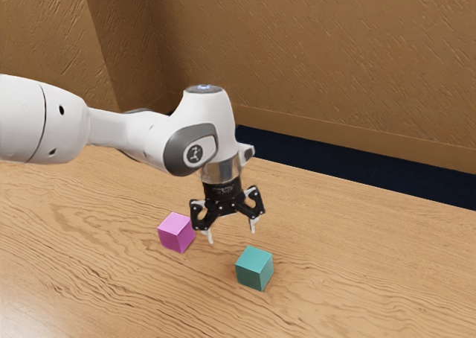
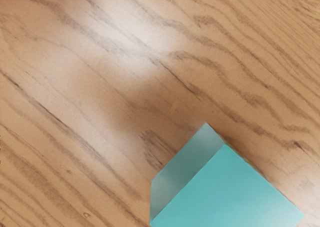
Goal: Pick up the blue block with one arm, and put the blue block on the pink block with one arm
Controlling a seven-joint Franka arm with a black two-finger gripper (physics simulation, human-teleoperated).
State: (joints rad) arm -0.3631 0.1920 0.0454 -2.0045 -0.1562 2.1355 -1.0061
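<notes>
A blue-green block [image 1: 254, 267] rests on the wooden table [image 1: 357, 278] toward the front. A pink block [image 1: 176, 231] sits a short way off at the exterior view's left of it. My gripper [image 1: 231, 231] hangs open above the table between the two blocks, slightly behind them, with nothing between its fingers. In the wrist view the blue block [image 2: 225, 192] lies just off to one side of my hand, with its top face and one paler side showing.
Brown textured walls [image 1: 335, 48] stand behind the table, with a dark blue strip of floor [image 1: 372, 167] past its far edge. Bare wood grain surrounds both blocks.
</notes>
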